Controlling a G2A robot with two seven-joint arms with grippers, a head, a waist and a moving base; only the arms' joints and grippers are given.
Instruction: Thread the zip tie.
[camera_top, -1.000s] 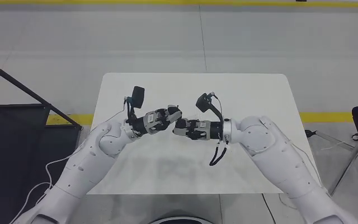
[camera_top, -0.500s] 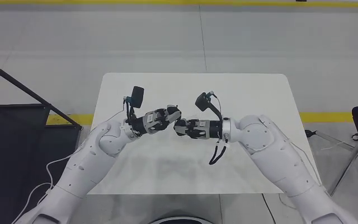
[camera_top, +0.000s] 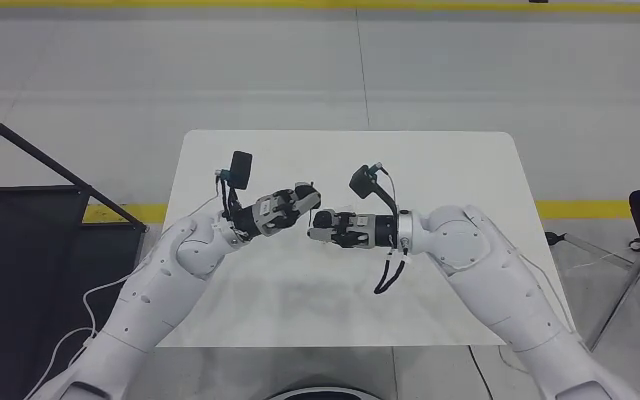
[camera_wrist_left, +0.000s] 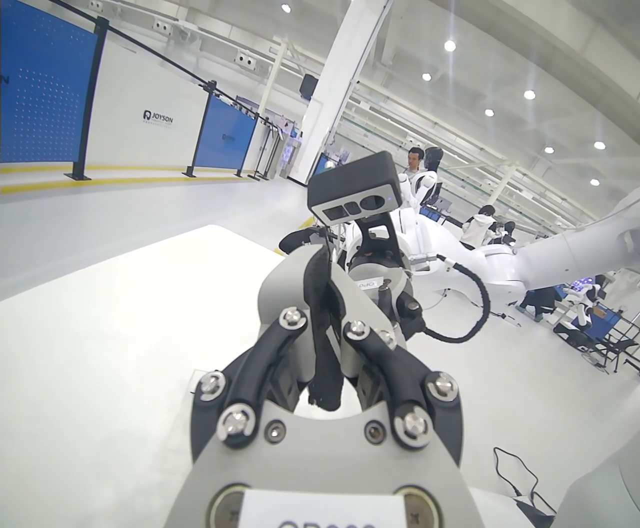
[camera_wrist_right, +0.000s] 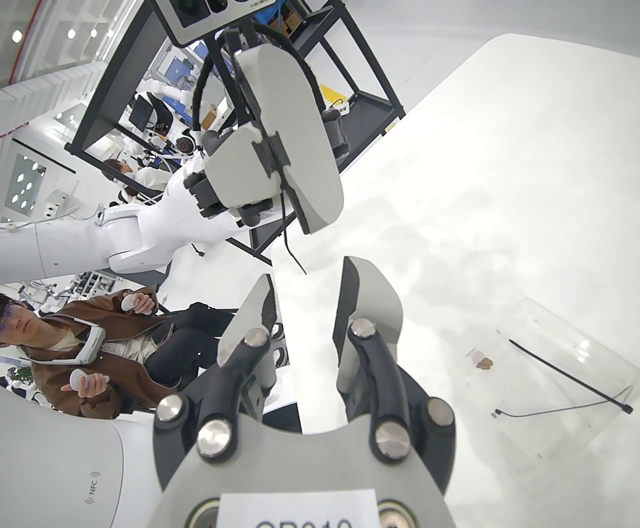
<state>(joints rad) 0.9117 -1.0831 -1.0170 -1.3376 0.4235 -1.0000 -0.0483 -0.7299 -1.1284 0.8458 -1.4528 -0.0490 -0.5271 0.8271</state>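
The left gripper (camera_wrist_left: 320, 270) is clamping shut on a zip tie (camera_wrist_right: 292, 245). Its thin black tail is sticking out from between the pads and pointing toward the right gripper (camera_wrist_right: 307, 280), whose jaws are standing well open and gripping nothing. The tail's tip is hanging just short of their gap, or so it seems from this angle. Both are hovering close together above the middle of the table (camera_wrist_right: 500, 150). Elsewhere on it a second tie (camera_wrist_right: 565, 372) is lying bent in a clear tray (camera_wrist_right: 525, 410).
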